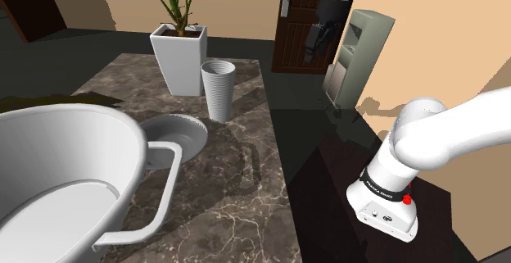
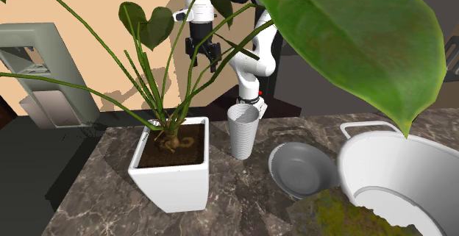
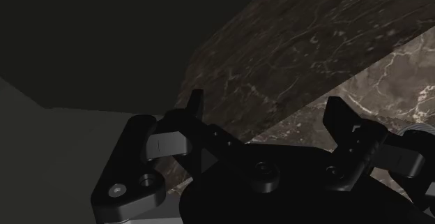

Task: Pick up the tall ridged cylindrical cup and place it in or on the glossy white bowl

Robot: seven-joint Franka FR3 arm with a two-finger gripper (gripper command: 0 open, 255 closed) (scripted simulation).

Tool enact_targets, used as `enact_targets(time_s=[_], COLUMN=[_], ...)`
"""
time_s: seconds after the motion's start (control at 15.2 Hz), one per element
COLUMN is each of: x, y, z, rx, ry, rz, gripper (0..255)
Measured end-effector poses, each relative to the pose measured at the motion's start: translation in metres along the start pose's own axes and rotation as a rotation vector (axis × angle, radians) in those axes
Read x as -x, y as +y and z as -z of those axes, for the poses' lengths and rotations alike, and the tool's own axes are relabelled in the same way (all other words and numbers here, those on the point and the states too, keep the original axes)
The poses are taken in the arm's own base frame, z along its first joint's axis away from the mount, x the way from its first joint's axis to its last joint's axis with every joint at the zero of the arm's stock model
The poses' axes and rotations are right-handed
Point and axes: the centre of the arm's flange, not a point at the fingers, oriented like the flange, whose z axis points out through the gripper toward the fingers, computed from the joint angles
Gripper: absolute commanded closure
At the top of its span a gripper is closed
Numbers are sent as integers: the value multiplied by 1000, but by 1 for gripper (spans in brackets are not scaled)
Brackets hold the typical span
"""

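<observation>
The tall ridged cup [image 1: 218, 89] [image 2: 243, 129] stands upright on the marble counter [image 1: 237, 188], pale grey-white. Just in front of it in the shoulder view lies a shallow grey bowl [image 1: 174, 136] [image 2: 300, 170]. A large glossy white vessel with a loop handle [image 1: 57, 171] [image 2: 390, 176] stands beside that bowl. My gripper [image 1: 314, 47] [image 2: 202, 53] [image 3: 266, 111] hangs high up, beyond the counter's edge and well apart from the cup. Its fingers [image 3: 195, 105] stand open with nothing between them, over the counter's edge and dark floor.
A white square planter [image 1: 178, 56] [image 2: 171, 172] with a leafy plant stands right beside the cup; its stems and big leaves [image 2: 353, 36] arch over the counter. A grey cabinet [image 1: 364, 48] and a dark door [image 1: 295, 24] stand behind the arm.
</observation>
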Motion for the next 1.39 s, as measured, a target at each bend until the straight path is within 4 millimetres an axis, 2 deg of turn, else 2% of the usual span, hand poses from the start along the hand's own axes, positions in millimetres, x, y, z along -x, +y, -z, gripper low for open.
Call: enact_targets(time_s=[0.13,0.26,0.59,0.73,0.92,1.39], x=[-5,-15,-59,-69,-98,-148], y=[-5,-22,-73,-95,-127,-205], z=[1,-2,0,-2,-2,-7], rx=[-1,-4,-13,-17,-23,-37], ry=[-2,-12,-40,-52,-70,-110], rz=[3,11,37,48,64,101], gripper=[0,0,0,0,0,0])
